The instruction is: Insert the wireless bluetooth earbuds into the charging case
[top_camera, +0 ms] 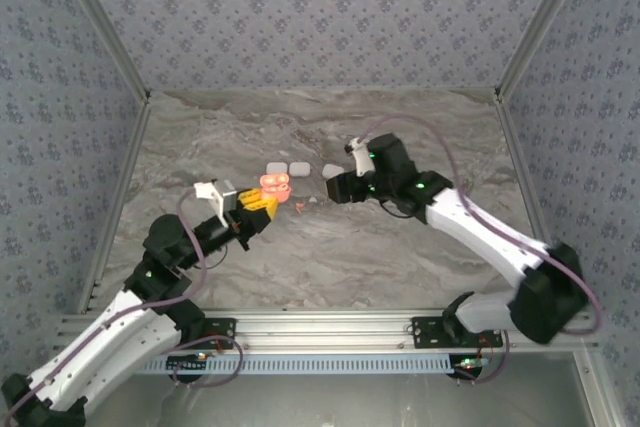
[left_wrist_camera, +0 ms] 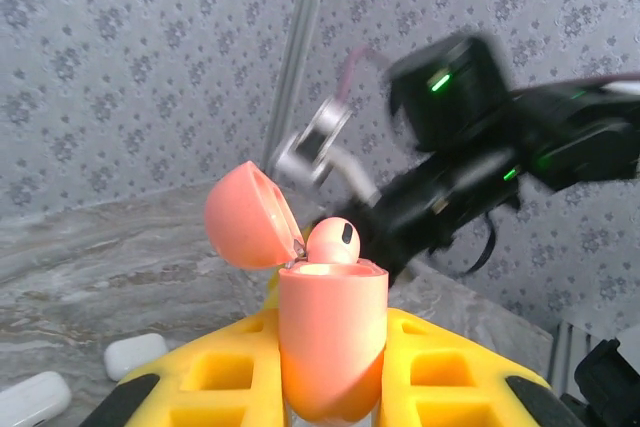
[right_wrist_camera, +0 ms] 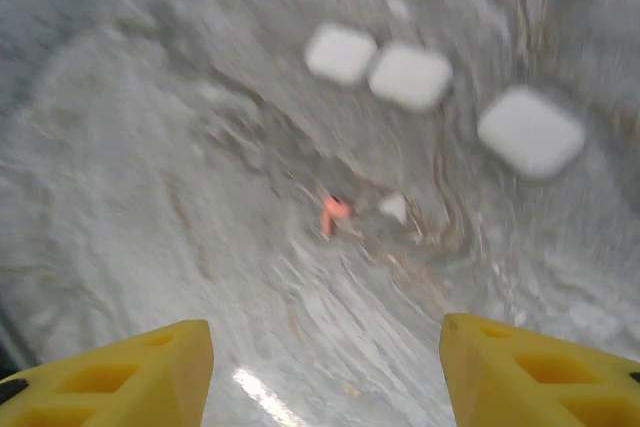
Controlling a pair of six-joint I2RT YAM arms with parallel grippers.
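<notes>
Standing upright in the left pincer, the coral charging case is clamped by its lower body; the pincer is closed tightly on it and the case is held above the counter. The lid is hinged back to the left. 1 coral earbud is seated in the open top, with its rounded head raised above the rim.

The right pincer is spread roughly halfway open, and nothing is held between its yellow fingers. It is hung over the counter, near the case. On the counter below it, 1 loose coral earbud is seen just beside 1 white earbud, with a narrow gap between them. Beyond these, 3 white cases are laid flat: 2 are set touching side by side, and the 3rd is placed near them to the right. The right wrist view is blurred, so finer detail of the loose earbuds cannot be told.
</notes>
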